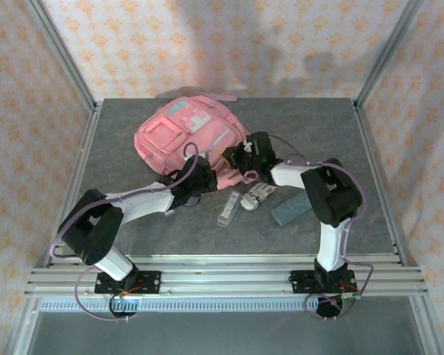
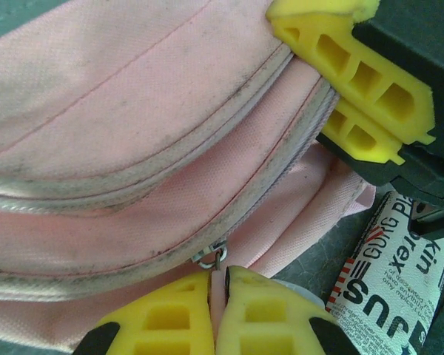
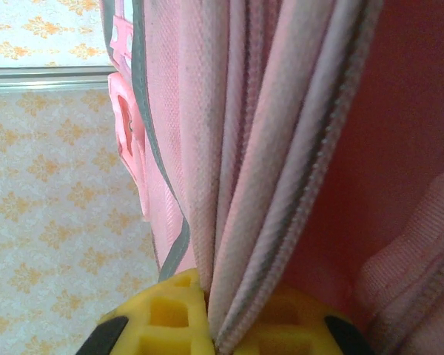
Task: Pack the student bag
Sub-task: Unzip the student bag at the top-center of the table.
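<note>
Pink bag (image 1: 174, 137) I am clamping twice: left gripper (image 2: 217, 277) just under zip pull (image 2: 217, 256), right gripper (image 3: 211, 310) further along the zip.

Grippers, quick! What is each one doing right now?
Left gripper: shut, pinching the student bag by its zip pull.
Right gripper: shut on the student bag's zip edge.

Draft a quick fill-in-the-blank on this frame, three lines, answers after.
1. The student bag is ___ in colour.
2. The right gripper is ___ on a fold of the student bag.
3. The fingers of the left gripper are ___ in colour.
Missing words: pink; shut; yellow.
</note>
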